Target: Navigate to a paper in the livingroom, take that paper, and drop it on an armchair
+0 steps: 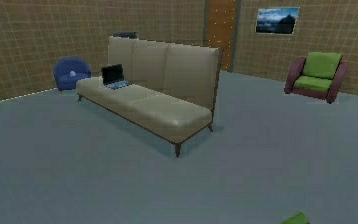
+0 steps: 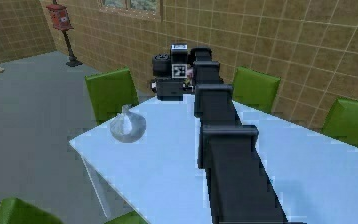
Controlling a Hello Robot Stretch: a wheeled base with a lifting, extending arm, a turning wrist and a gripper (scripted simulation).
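While poised with the gripper (image 2: pixel 169 86) out over the table (image 2: pixel 152 165) beyond a glass vase (image 2: pixel 127 126), likely toward the paper, cannot tell its place nor the jaws' state, green armchair (image 1: pixel 318 73) well apart.

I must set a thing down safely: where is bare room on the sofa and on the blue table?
Sofa: the seats right of the laptop are bare. Table: bare between the vase and the near edge, and right of the arm. Crowded around the vase and tool.
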